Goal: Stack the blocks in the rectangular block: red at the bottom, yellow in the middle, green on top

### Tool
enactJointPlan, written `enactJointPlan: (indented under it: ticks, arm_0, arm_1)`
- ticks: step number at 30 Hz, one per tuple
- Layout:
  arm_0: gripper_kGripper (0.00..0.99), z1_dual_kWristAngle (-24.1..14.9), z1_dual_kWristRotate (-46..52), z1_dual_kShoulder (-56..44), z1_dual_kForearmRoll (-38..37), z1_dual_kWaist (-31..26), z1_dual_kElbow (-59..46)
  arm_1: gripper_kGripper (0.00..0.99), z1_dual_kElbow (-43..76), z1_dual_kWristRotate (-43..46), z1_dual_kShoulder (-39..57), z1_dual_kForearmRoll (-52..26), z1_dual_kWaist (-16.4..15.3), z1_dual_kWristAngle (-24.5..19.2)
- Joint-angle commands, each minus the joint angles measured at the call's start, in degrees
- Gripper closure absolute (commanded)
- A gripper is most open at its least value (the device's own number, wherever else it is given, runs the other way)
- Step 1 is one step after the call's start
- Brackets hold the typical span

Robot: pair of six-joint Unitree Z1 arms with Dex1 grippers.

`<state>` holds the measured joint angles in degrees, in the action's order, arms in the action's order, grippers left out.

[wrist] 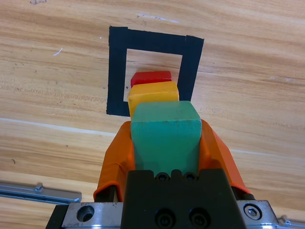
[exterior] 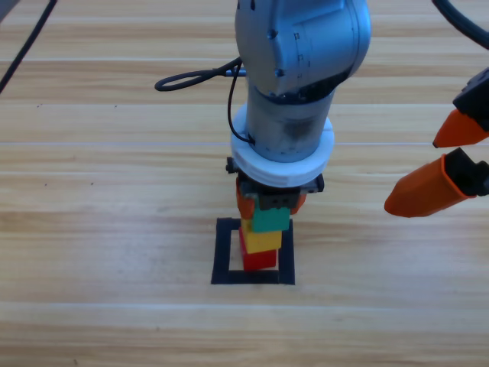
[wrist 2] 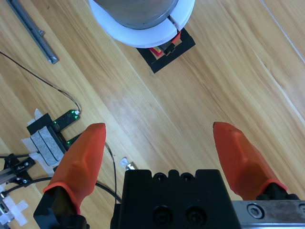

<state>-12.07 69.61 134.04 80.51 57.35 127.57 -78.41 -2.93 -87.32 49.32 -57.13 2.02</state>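
The red block [exterior: 260,258] stands inside the black tape rectangular block [exterior: 223,252], with the yellow block [exterior: 261,240] on it and the green block [exterior: 271,220] on top. My left gripper [exterior: 271,205] reaches down at the middle, jaws shut on the green block. The left wrist view shows the green block [wrist: 164,138] between my left gripper's [wrist: 165,125] orange jaws, over yellow [wrist: 152,93] and red [wrist: 151,76] within the tape rectangle [wrist: 116,71]. My right gripper [exterior: 412,174] waits open at the right edge, shown holding nothing in its own view [wrist 2: 158,126].
A black cable [exterior: 191,76] loops out from the left arm's side. A metal rail [wrist 2: 31,28] and a small taped device with green lights [wrist 2: 62,119] lie near the right arm. Bare wood surrounds the tape rectangle.
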Motion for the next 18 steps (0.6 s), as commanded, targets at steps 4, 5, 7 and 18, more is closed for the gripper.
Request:
enactJointPlan:
  ticks: [4, 5, 7, 18]
  arm_0:
    - [0.99, -0.67, -0.97, -0.36, 0.35, -1.28, -1.97]
    - [0.99, -0.67, -1.06, -0.45, 0.35, -1.37, -1.97]
    - [0.99, -0.67, -1.06, -0.62, 0.35, -1.45, -2.15]
    - [0.99, -0.67, -1.67, -0.45, 0.35, -1.89, -2.41]
  arm_1:
    - [0.0, 1.25, 0.38, -3.64, -1.24, 1.23, 1.58]
    - [0.0, 1.25, 0.47, -3.55, -1.24, 1.23, 1.58]
    - [0.0, 1.25, 0.47, -3.55, -1.24, 1.23, 1.67]
    - [0.0, 1.25, 0.56, -3.64, -1.24, 1.23, 2.02]
